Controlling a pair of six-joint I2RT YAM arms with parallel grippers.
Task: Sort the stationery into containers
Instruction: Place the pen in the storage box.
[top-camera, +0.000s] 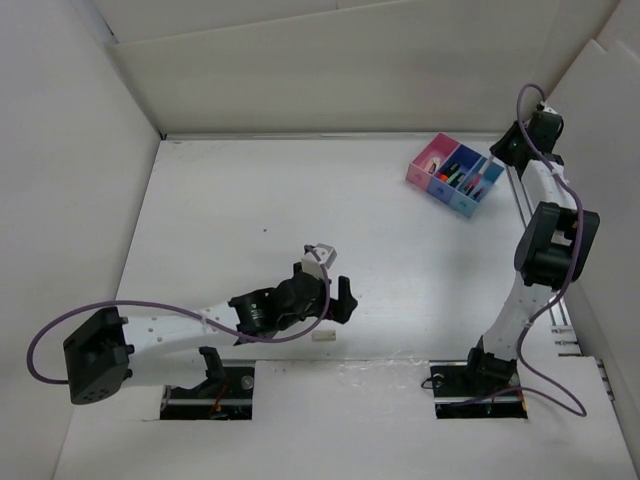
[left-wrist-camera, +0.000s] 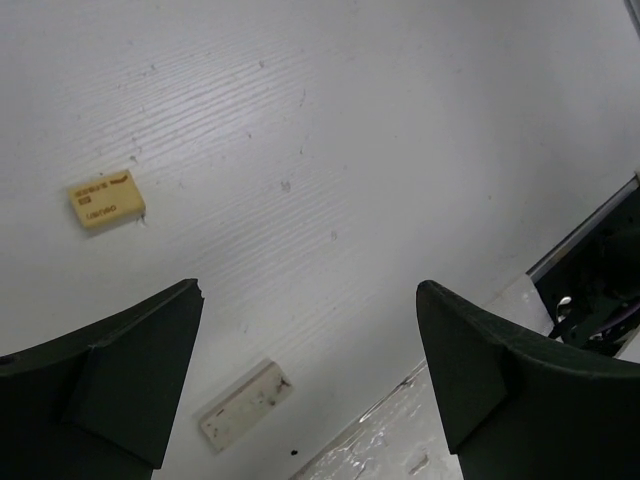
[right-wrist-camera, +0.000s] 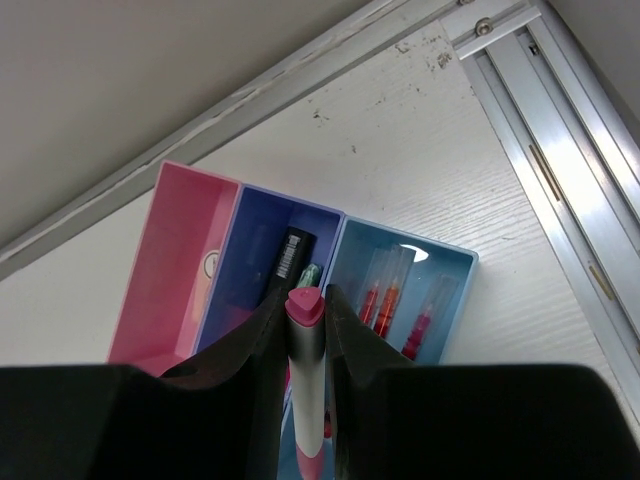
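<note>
The three-bin tray (top-camera: 423, 160) stands at the back right. In the right wrist view its pink bin (right-wrist-camera: 170, 250), dark blue bin (right-wrist-camera: 248, 250) and light blue bin (right-wrist-camera: 450, 285) lie just below my right gripper (right-wrist-camera: 306, 300). That gripper is shut on a pen (right-wrist-camera: 307, 390) with a grey-white body and pink cap, held over the dark blue and light blue bins. Red pens (right-wrist-camera: 385, 300) lie in the light blue bin and a black marker (right-wrist-camera: 290, 258) in the dark blue one. My left gripper (left-wrist-camera: 310, 390) is open above a beige eraser (left-wrist-camera: 245, 404). A yellow eraser (left-wrist-camera: 106, 198) lies farther off.
An aluminium rail (right-wrist-camera: 560, 150) runs along the right wall beside the tray. White walls enclose the table on three sides. The beige eraser also shows in the top view (top-camera: 322, 336), near the table's front seam (left-wrist-camera: 420, 440). A dark base cut-out (left-wrist-camera: 600, 290) is at the right.
</note>
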